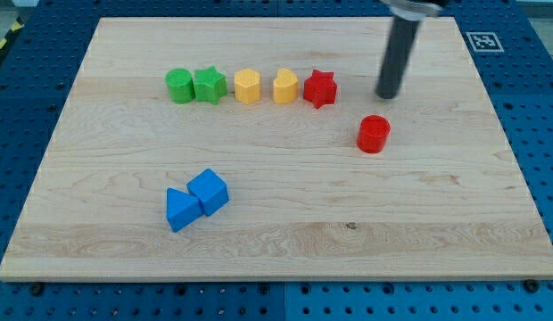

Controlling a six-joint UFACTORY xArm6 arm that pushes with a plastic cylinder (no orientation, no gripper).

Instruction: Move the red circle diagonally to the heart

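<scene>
The red circle [374,134] lies on the wooden board at the view's right of centre. The yellow heart [285,86] stands in a row near the view's top, up and to the left of the red circle. My tip [387,95] is just above the red circle in the view, slightly to its right, with a small gap between them. The red star [319,88] sits between the heart and my tip.
The row also holds a green circle [178,86], a green star [210,86] and a yellow hexagon [247,86]. A blue triangle [181,210] and a blue cube [209,191] touch at the lower left. The board [437,232] lies on a blue pegboard.
</scene>
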